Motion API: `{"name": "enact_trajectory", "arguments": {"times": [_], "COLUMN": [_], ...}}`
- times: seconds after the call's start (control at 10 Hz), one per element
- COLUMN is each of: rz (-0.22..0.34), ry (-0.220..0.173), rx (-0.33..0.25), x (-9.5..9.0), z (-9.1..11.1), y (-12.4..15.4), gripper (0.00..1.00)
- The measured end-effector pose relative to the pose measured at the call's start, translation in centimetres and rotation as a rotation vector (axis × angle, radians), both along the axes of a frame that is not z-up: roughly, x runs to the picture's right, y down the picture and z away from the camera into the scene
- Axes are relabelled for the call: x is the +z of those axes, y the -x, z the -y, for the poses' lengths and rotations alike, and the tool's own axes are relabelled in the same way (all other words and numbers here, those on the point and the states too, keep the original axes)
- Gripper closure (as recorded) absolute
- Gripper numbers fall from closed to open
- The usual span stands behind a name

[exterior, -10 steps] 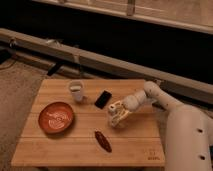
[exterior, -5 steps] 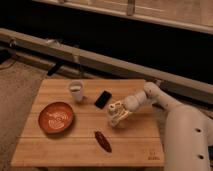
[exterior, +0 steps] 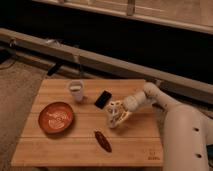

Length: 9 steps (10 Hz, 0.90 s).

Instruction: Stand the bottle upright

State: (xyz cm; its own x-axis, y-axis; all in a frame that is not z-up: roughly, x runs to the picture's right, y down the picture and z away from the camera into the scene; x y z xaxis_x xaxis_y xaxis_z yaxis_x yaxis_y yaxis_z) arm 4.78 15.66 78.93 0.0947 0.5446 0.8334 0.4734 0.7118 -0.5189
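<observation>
Probably light, smooth and slippery: bottle (exterior: 119,118) toward the table's (exterior: 55,152) right edge, gripper (exterior: 114,113) over it, grip state impossible to tell; best taken across the body, below the cap.

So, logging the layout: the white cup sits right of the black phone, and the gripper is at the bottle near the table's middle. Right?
Not quite. The camera view shows the white cup left of the black phone, not right. The rest holds: the gripper is at the bottle near the table's middle.
</observation>
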Motion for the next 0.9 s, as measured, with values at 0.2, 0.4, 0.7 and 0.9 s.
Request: {"name": "enact_trajectory", "arguments": {"times": [0.2,0.4,0.7,0.9], "rz": [0.004,0.012,0.013,0.013], "ry": [-0.004,-0.023,-0.025,-0.025], "rx": [0.000,0.002,0.000,0.000], "x": [0.01,0.09,0.11,0.11], "z": [-0.02,-0.16,-0.19,-0.19], "y": [0.11,-0.08,-0.09,-0.03], "gripper": [0.20,0.20,0.20,0.20]}}
